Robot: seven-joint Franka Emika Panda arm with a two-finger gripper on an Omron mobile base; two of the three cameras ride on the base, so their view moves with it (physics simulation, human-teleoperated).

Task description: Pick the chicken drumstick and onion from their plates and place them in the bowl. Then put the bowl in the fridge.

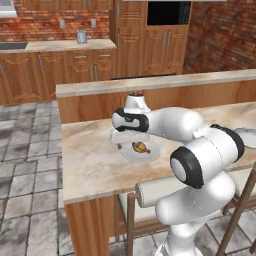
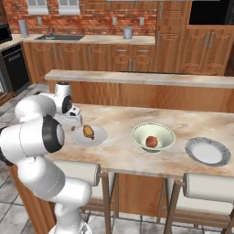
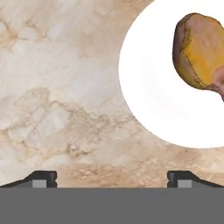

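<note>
Right base view tells us the onion [image 2: 151, 141] sits in the bowl [image 2: 153, 136]; the drumstick [image 2: 88, 131] waits on its plate [image 2: 100, 137], our pincer [image 2: 73, 124] spread, empty; fridge step remains.

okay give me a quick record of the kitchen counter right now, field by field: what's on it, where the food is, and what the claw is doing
surface: marble counter
chicken drumstick: on the left plate
onion: already in the bowl
right plate: bare
claw: open, holding nothing, over the counter beside the drumstick's plate
task progress: onion step done; drumstick not yet picked; bowl not in the fridge yet
</note>
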